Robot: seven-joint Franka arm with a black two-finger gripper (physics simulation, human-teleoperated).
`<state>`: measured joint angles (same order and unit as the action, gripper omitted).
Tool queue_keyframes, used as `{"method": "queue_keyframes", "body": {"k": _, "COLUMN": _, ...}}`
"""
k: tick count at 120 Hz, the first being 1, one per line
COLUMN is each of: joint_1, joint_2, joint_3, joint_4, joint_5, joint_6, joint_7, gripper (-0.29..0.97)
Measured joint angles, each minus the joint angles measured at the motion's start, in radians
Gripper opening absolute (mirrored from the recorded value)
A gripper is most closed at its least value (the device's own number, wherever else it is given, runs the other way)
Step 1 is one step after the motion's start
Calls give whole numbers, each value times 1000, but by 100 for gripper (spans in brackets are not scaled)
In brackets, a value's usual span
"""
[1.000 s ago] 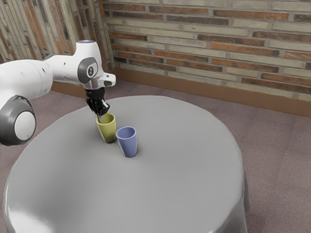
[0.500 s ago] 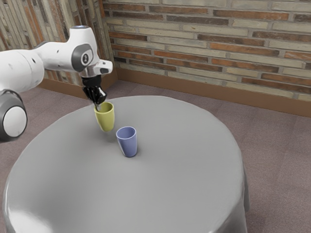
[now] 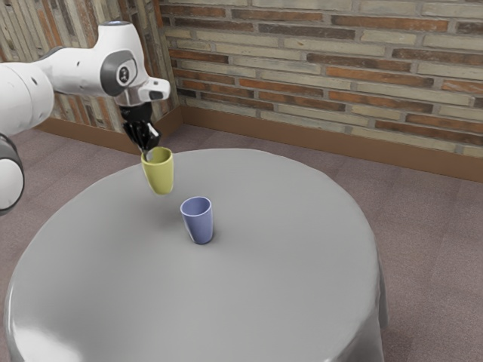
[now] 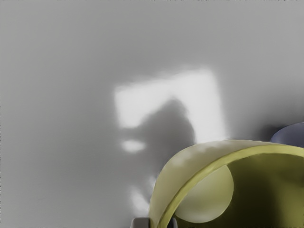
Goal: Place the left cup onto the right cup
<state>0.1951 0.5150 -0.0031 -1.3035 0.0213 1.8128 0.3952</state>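
Blk gripper (image 3: 149, 151) pinching rim of smooth tapered yellow cup (image 3: 158, 172), above round grey tbl (image 3: 287, 249), blue cup (image 3: 198, 219) near.

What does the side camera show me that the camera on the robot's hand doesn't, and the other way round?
Exterior view: the arm, its gripper pinching the yellow cup by its rim and holding it off the table, the blue cup whole and upright, the brick wall behind. Wrist view: a look down inside the yellow cup, and a dark shadow on a bright patch of table under the hand. Shared: the yellow cup, the blue cup (a sliver past the yellow rim in the wrist view) and the grey table.
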Motion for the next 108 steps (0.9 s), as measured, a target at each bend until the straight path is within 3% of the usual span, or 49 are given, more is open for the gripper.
{"method": "queue_keyframes", "body": {"k": 108, "joint_1": -49, "joint_2": -54, "joint_3": -20, "joint_4": -30, "joint_5": 0, "joint_6": -18, "joint_7": 0, "gripper": -11}}
